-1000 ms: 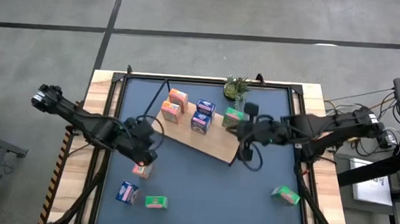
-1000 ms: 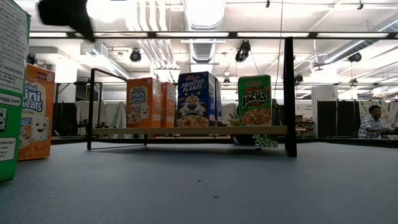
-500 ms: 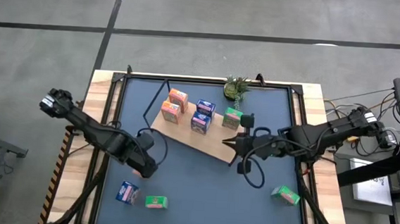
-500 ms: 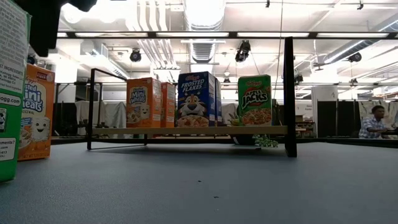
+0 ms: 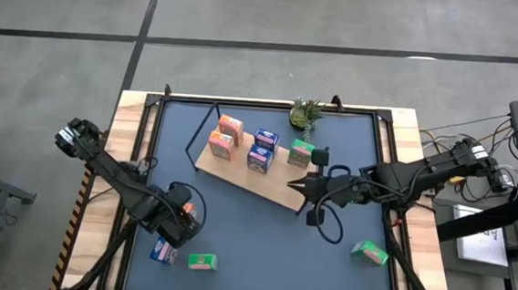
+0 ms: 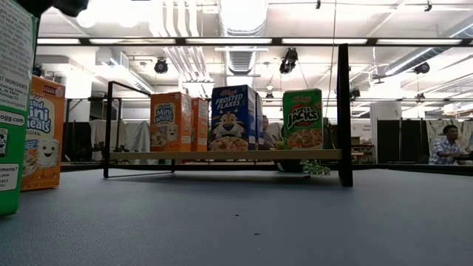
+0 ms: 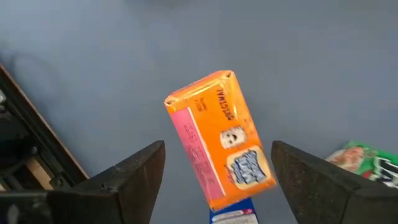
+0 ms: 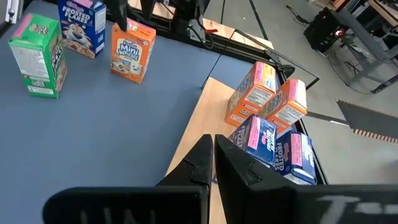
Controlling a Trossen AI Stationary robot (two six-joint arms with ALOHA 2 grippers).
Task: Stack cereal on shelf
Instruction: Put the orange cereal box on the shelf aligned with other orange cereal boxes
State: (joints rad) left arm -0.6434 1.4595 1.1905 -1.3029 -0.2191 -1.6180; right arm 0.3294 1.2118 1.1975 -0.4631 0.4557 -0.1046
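Note:
Five cereal boxes stand on the light-wood shelf point(image 5: 279, 188): two orange point(image 5: 231, 125), two blue point(image 5: 266, 138) and one green point(image 5: 301, 152). On the tabletop near the front left an orange box point(image 7: 221, 137) stands upright. My left gripper point(image 7: 217, 149) is above it, pointing down and open, one finger on either side, with a gap at both. A blue box point(image 5: 166, 250) and a green box point(image 5: 201, 263) stand just nearer. Another green box point(image 5: 370, 252) is at the front right. My right gripper point(image 5: 304, 185) is shut over the shelf's near right end, holding nothing.
A small green plant point(image 5: 305, 113) stands at the far edge behind the shelf. Black frame legs point(image 6: 344, 111) rise at the shelf's ends. Wooden borders point(image 5: 128, 168) run along the table's sides. People sit in the room beyond point(image 6: 446, 144).
My left gripper has moved toward the table's near edge and now sits over the orange box on the tabletop. My right gripper has drawn back from the green box on the shelf toward the near edge, then kept still.

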